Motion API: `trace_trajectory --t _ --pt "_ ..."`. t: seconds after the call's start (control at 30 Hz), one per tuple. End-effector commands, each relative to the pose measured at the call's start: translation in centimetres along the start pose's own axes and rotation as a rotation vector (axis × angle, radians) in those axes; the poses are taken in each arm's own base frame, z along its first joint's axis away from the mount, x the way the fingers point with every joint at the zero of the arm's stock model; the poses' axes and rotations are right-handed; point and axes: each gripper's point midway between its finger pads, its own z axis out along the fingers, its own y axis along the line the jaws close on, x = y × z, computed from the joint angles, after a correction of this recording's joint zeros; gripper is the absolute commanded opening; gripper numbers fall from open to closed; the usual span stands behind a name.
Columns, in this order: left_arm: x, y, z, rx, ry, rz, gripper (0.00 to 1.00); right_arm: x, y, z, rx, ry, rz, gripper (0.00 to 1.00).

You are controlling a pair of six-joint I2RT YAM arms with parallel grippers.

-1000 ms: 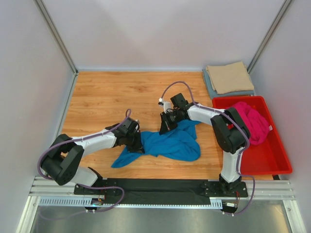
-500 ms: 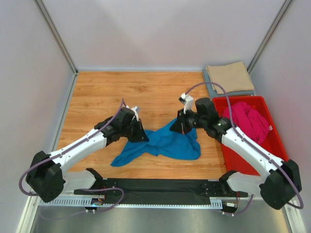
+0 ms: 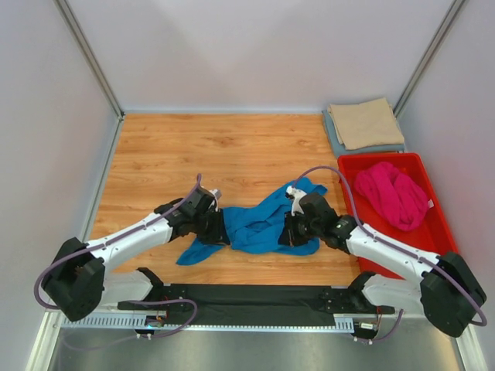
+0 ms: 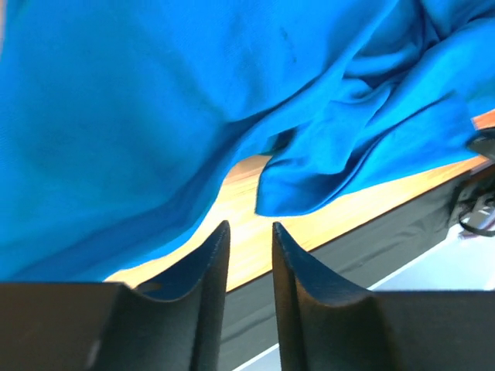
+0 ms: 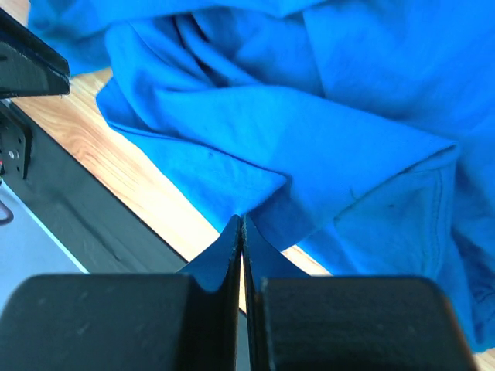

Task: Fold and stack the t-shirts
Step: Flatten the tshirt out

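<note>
A bright blue t-shirt (image 3: 259, 224) lies bunched on the wooden table (image 3: 193, 147) near its front edge. My left gripper (image 3: 220, 229) is at the shirt's left side. In the left wrist view it (image 4: 249, 224) stands open just short of the blue cloth (image 4: 155, 116), with nothing between the fingers. My right gripper (image 3: 288, 230) is at the shirt's right side, and in the right wrist view it (image 5: 241, 218) is shut with a fold of the blue cloth (image 5: 309, 100) pinched at its tips. A magenta t-shirt (image 3: 394, 193) lies crumpled in the red bin (image 3: 421, 243). At the back right, a folded tan t-shirt (image 3: 363, 122) rests on a folded grey-blue one (image 3: 371, 147).
The red bin stands along the table's right side, close to my right arm. A black strip (image 3: 255, 294) runs along the near edge, between the arm bases. White walls with metal posts close in the left, back and right.
Both grippers have risen. My right gripper pulled the blue cloth with it, bunching the shirt. My left gripper was shut and now stands open.
</note>
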Motion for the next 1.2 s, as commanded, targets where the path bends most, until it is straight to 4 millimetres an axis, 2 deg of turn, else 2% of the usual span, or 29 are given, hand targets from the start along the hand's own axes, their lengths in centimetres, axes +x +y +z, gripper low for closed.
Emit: trace_trajectory --t 0.0,0.07,0.1,0.13,0.2,0.23,0.27,0.33,0.43,0.57,0.7,0.8,0.83,0.87,0.9,0.93,0.97,1.17 --pt "-1.2 -0.4 -1.9 -0.019 -0.055 0.069 0.36 -3.6 1.6 -1.1 -0.021 -0.152 -0.024 0.0" --pt "-0.9 0.9 -3.4 -0.079 -0.074 0.089 0.39 -4.6 1.8 -1.9 -0.007 -0.191 -0.031 0.0" --pt "-1.5 1.6 -4.2 -0.123 -0.117 0.097 0.4 -4.7 1.7 -2.5 0.009 -0.196 -0.03 0.0" --pt "-1.3 2.0 -5.2 -0.142 -0.133 0.105 0.41 -6.2 2.0 -3.9 0.028 -0.262 -0.04 0.0" --pt "-1.8 2.5 -6.4 -0.173 -0.175 0.14 0.43 -7.3 1.6 -5.7 0.089 -0.31 -0.037 0.0" --pt "-1.6 2.5 -7.1 -0.173 -0.181 0.154 0.43 -8.7 0.6 -7.3 0.168 -0.391 -0.028 0.0" --pt "-1.8 2.2 -7.3 -0.158 -0.191 0.177 0.43 -9.7 0.7 -9.0 0.204 -0.426 -0.022 0.0" --pt "-1.4 0.4 -7.2 -0.05 -0.176 0.208 0.41 -11.4 -0.4 -11.7 0.296 -0.535 0.007 0.0" --pt "-1.1 -1.4 -6.6 0.022 -0.171 0.273 0.41 -12.6 -1.3 -13.9 0.369 -0.591 0.027 0.0" --pt "-1.1 -3.6 -5.1 0.047 -0.168 0.397 0.4 -13.3 -1.2 -14.5 0.381 -0.599 0.009 0.0" --pt "-2.2 -5.5 -3.1 0.034 -0.191 0.486 0.4 -13.5 -1.4 -14.5 0.389 -0.6 0.007 0.0" --pt "-2.7 -8.2 -2.8 0.063 -0.244 0.623 0.42 -13.4 -1.1 -14.2 0.369 -0.591 -0.001 0.0" --pt "-3.1 -8.5 -2.3 0.033 -0.264 0.663 0.42 -13.3 -1.1 -14.0 0.365 -0.581 -0.003 0.0" --pt "-2.6 -9.4 -2.1 0.031 -0.267 0.754 0.43 -13.2 -1.2 -13.9 0.367 -0.579 -0.008 0.0" --pt "-3.4 -10.1 -1.9 -0.007 -0.295 0.791 0.43 -13.2 -1.3 -13.8 0.371 -0.579 -0.006 0.0" --pt "-3.1 -10.6 -1.7 -0.023 -0.295 0.856 0.43 -13.1 -1.4 -13.6 0.371 -0.573 -0.008 0.0" --pt "-3.8 -11.5 -1.7 -0.031 -0.315 0.876 0.43 -13.1 -1.4 -13.6 0.368 -0.577 -0.007 0.0" --pt "-4.4 -12.2 1.0 -0.076 -0.277 0.969 0.45 -12.8 -0.8 -12.9 0.315 -0.564 0.012 0.0"
